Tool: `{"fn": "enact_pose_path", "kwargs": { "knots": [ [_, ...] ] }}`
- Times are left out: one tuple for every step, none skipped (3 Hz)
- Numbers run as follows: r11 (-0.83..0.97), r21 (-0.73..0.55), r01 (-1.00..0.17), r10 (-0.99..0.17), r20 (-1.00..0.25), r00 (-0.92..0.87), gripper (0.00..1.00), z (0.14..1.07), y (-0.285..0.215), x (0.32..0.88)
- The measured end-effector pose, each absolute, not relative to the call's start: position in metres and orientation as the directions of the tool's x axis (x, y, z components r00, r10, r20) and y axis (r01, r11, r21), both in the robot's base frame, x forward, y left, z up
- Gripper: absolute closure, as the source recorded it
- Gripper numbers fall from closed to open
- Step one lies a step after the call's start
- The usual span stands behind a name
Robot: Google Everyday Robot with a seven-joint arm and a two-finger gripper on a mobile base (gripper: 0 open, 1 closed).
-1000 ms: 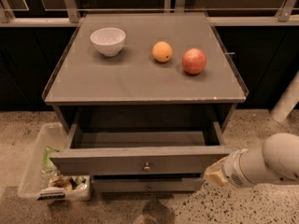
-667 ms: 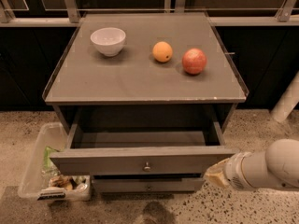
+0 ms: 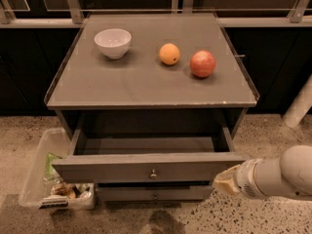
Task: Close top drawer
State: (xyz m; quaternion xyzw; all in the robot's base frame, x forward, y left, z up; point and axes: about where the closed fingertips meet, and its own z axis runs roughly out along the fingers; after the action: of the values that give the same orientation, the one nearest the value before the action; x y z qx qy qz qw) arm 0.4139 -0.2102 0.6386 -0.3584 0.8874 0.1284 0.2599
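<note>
Currently I see the top drawer (image 3: 146,167) standing well out from under the table (image 3: 146,89), its knob (image 3: 153,173) facing me. My tool (image 3: 225,182) sits low on the right, just beside the drawer front's right end, possibly touching it; I cannot tell whether it is open or closed. On the table stand a white bowl (image 3: 112,43), an orange (image 3: 169,54) and a red apple (image 3: 203,64)

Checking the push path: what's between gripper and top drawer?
Nothing, in the camera view: the gripper, lower right, sits beside the front corner of the top drawer.
</note>
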Motion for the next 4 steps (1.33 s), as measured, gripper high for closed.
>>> {"fn": "enact_pose_path", "kwargs": {
  "knots": [
    [0.732, 0.069, -0.678, -0.515, -0.595, -0.617, 1.0, 0.629, -0.22, 0.437],
    [0.748, 0.08, -0.658, -0.485, -0.612, -0.625, 1.0, 0.614, -0.223, 0.455],
    [0.773, 0.076, -0.629, -0.45, -0.633, -0.63, 1.0, 0.6, -0.226, 0.484],
    [0.773, 0.076, -0.629, -0.45, -0.633, -0.63, 1.0, 0.6, -0.226, 0.483]
  ]
}}
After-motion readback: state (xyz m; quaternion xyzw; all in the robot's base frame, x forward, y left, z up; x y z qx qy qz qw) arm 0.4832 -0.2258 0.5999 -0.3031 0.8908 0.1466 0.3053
